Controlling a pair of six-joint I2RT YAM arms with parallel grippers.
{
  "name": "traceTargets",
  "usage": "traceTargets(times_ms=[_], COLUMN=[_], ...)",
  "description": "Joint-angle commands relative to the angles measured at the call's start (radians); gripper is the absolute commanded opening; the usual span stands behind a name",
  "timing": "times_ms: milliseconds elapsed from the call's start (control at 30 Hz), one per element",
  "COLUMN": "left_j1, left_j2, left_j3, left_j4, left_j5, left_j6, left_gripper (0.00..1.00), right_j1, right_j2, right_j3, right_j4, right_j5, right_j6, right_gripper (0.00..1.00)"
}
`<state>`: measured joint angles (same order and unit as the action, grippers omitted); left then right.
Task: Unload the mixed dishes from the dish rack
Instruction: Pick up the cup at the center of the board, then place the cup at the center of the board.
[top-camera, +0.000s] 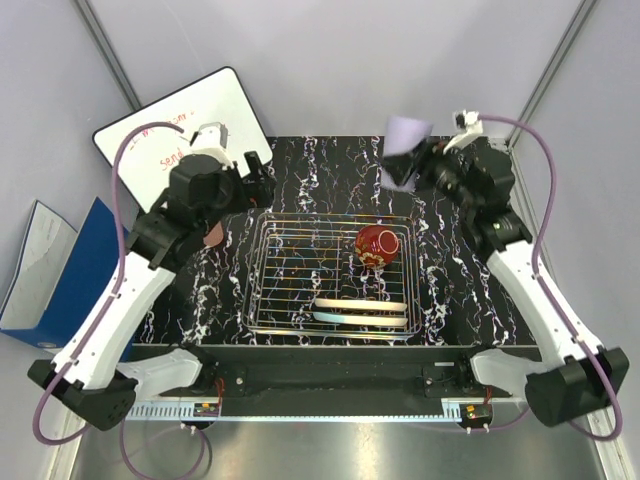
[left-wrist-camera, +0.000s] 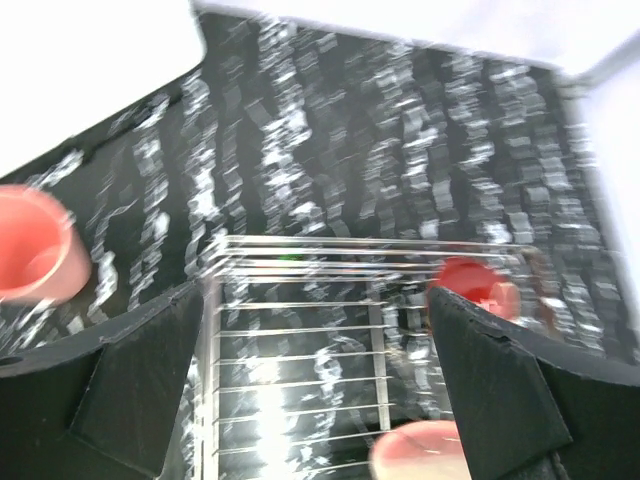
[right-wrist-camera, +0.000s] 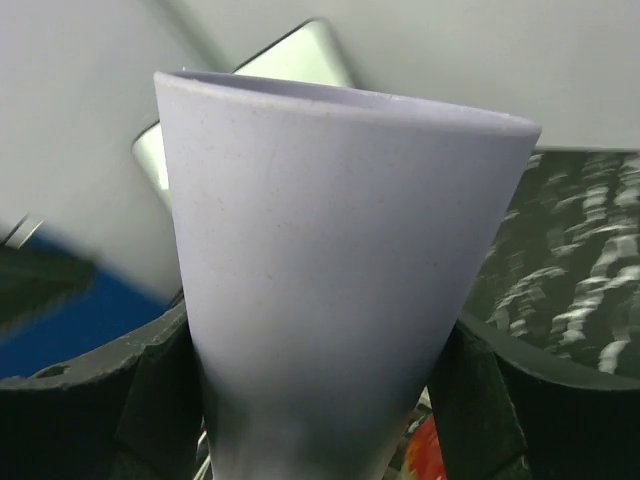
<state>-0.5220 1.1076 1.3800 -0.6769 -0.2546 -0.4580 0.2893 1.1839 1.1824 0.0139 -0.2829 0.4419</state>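
My left wrist view is motion-smeared and the dish rack (left-wrist-camera: 300, 340) wires streak. The salmon-pink cup (left-wrist-camera: 30, 245) is cut by the left edge, the red bowl (left-wrist-camera: 475, 285) sits half behind one finger (left-wrist-camera: 500, 390) of the left gripper (left-wrist-camera: 315, 300), and a pink rim (left-wrist-camera: 425, 450) at the bottom edge I cannot identify. From above, the left arm (top-camera: 165, 235) covers most of that cup. The lavender cup (right-wrist-camera: 340, 280) fills my right wrist view, its base cut off. The whiteboard (top-camera: 180, 125) writing is only partly readable.

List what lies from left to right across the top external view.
blue folder → whiteboard → dish rack → lavender cup
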Motion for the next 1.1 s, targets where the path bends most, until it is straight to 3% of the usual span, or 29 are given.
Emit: traceTargets(times_ms=[0, 167, 267, 367, 567, 1067], left_j1=[0.057, 0.066, 0.068, 0.068, 0.065, -0.068], left_j2=[-0.037, 0.006, 0.008, 0.005, -0.002, -0.025], left_j3=[0.118, 0.169, 0.099, 0.001, -0.079, -0.177], left_j4=[0.143, 0.241, 0.397, 0.563, 0.666, 0.674], left_j5=[0.339, 0.776, 1.088, 1.242, 1.331, 1.321], left_j6=[0.054, 0.102, 0.001, -0.111, -0.171, -0.145], left_gripper=[0.99, 0.99, 0.99, 0.99, 0.99, 0.99], right_j1=[0.039, 0.146, 0.172, 0.175, 0.178, 0.246], right_j2=[-0.111, -0.214, -0.283, -0.34, -0.365, -0.21], right_j3=[-0.115, -0.164, -0.219, -0.269, -0.3, -0.342], right_j4=[0.064, -0.104, -0.114, -0.109, -0.08, 0.147], right_j5=[-0.438, -0.611, -0.68, -0.716, -0.757, -0.704], right_j6=[-0.002, -0.04, -0.014, 0.007, 0.034, 0.107], right_gripper=[0.0, 0.0, 0.0, 0.0, 0.0, 0.0])
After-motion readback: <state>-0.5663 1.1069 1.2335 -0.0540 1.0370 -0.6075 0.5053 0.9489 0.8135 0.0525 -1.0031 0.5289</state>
